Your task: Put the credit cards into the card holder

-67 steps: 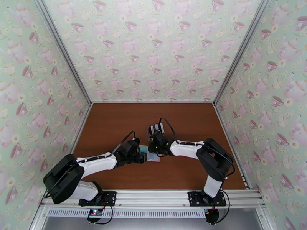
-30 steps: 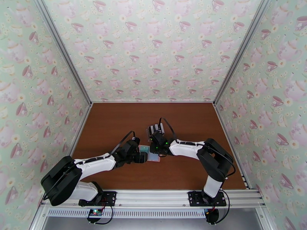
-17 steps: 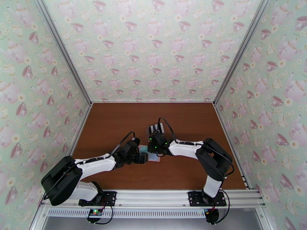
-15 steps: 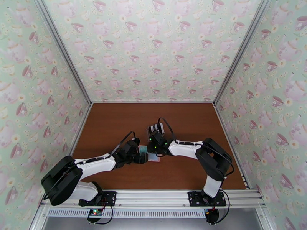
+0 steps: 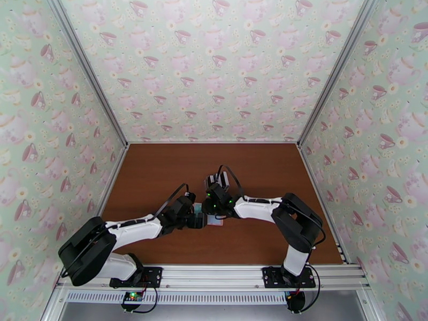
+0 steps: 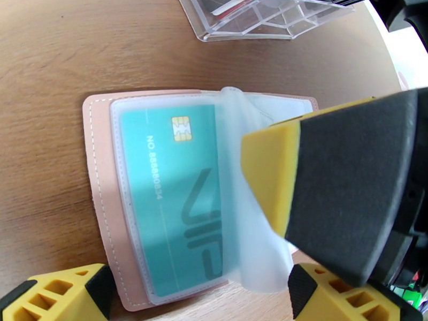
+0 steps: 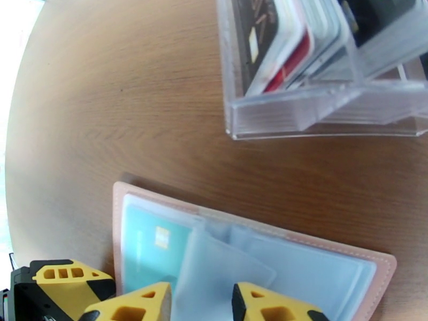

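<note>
Item: holder (image 6: 99,183), open flat on tabletop (image 6: 53,60) beside rack (image 7: 321,108), teal card (image 6: 171,193) sleeved. Left pincer (image 6: 198,298): released, wide, over it. Right pincer (image 7: 202,303): unclenched, astride loose clear leaf (image 7: 224,266). Best: hold leaf aside, slide next card squarely.

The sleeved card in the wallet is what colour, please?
Teal card, clearest in left wrist view.

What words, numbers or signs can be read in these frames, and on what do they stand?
"VIP": on the teal card sleeved in the card holder.
"NO" and a row of digits beginning 8888: same card; the later digits are too blurred to be sure of.
Cards in the clear rack: print too blurred to read.
</note>
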You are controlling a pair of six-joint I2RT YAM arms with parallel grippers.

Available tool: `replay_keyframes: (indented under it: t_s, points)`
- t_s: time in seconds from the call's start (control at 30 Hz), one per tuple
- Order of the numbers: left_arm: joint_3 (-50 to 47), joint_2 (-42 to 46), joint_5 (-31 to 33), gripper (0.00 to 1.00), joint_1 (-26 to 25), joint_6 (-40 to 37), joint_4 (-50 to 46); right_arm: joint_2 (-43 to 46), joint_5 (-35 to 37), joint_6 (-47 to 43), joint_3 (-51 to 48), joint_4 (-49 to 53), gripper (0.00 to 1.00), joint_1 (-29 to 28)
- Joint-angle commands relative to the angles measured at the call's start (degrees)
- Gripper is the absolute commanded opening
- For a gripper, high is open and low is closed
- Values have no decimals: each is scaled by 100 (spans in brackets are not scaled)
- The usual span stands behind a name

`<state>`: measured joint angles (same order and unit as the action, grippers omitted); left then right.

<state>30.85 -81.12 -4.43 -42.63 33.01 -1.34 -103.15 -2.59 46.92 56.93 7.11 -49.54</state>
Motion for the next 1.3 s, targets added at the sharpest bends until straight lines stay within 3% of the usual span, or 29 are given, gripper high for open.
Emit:
replay_keyframes:
  t_s: [0.0, 0.43, 0.9, 1.27]
  points:
    - [-5, -297, -111, 93, -51, -21, 79, -30, -188, 133, -83, -172, 37, -39]
    - [-43, -595, 19, 89, -54, -6, 49, 97, -224, 136, -15, -151, 37, -48]
    - [-89, -661, 82, 71, -57, 38, 52, 502, -120, 63, 19, 92, 37, -47]
    - [-80, -420, 117, 63, -56, 44, -109, 1173, 142, -34, -141, 452, 43, -25]
